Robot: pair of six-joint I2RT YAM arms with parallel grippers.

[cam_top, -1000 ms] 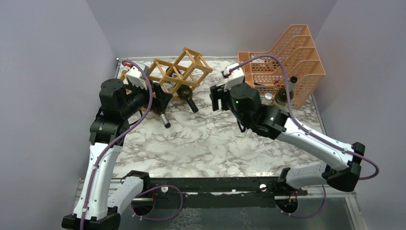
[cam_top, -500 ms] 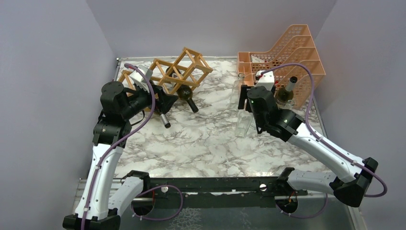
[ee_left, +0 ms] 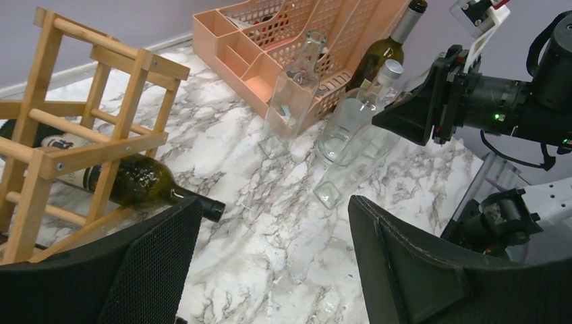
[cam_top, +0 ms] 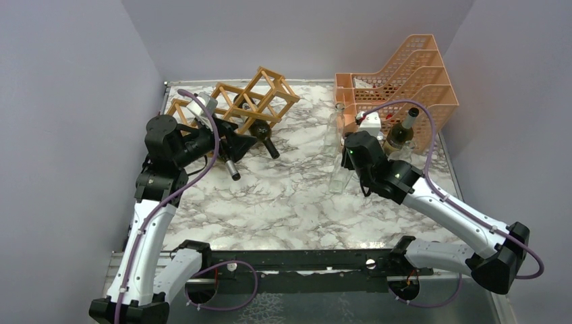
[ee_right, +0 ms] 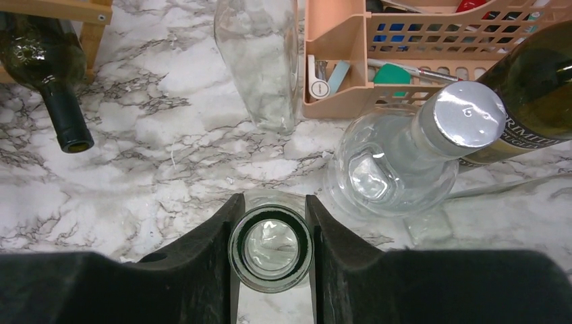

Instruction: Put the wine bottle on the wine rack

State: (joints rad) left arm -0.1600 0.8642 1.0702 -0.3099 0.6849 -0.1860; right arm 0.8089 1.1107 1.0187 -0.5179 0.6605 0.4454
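A clear glass wine bottle stands upright on the marble table, right of centre, and its body shows in the top view. My right gripper is shut on its neck from above, one finger on each side of the open mouth. The wooden lattice wine rack stands at the back left with a dark green bottle lying in a lower cell, neck pointing out. My left gripper hovers in front of the rack, open, with only bare marble between its fingers.
A peach mesh organiser stands at the back right. Beside it are an upright green wine bottle, a round clear bottle with a silver cap and another clear bottle. A grey-capped bottle neck pokes out below the left gripper.
The right arm swung from the table's middle to the right, came down over the clear bottle and shut on its neck. The left gripper shifted slightly by the rack.
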